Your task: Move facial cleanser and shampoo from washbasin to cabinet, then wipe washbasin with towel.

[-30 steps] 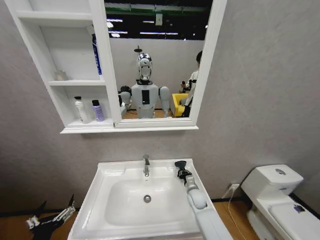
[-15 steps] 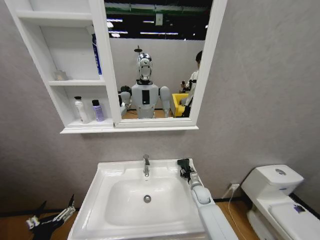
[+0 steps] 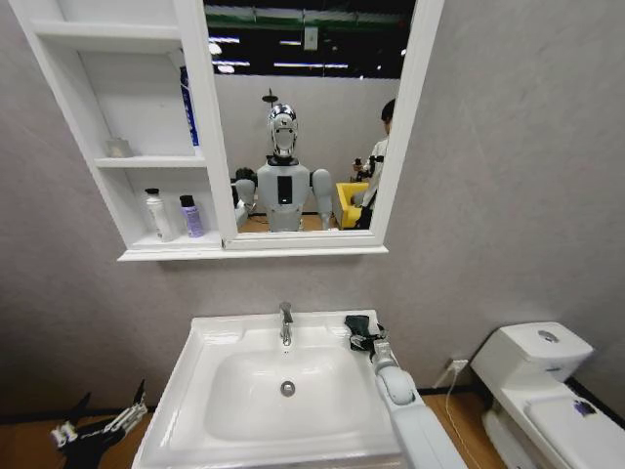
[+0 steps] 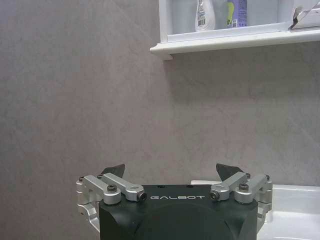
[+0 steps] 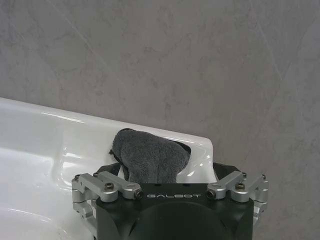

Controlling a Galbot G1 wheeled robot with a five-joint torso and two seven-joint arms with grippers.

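Note:
The dark grey towel (image 3: 355,323) lies on the back right corner of the white washbasin (image 3: 195,354). My right gripper (image 3: 362,335) sits at that corner, open, with its fingers spread to either side of the towel (image 5: 150,156); in the right wrist view the gripper (image 5: 170,169) is low over the basin's rim (image 5: 40,125). A white bottle (image 3: 156,215) and a purple bottle (image 3: 191,216) stand on the lowest shelf of the cabinet (image 3: 73,93). My left gripper (image 3: 98,430) hangs open, low beside the basin's left side (image 4: 170,171).
A chrome faucet (image 3: 285,322) stands at the basin's back edge, with the drain (image 3: 287,388) in the bowl. The mirror (image 3: 303,117) hangs above. A white toilet (image 3: 537,376) stands to the right. The grey wall is close behind the basin.
My right gripper has shifted a little to the right, onto the basin's back right corner where the towel lies. The left arm has not moved.

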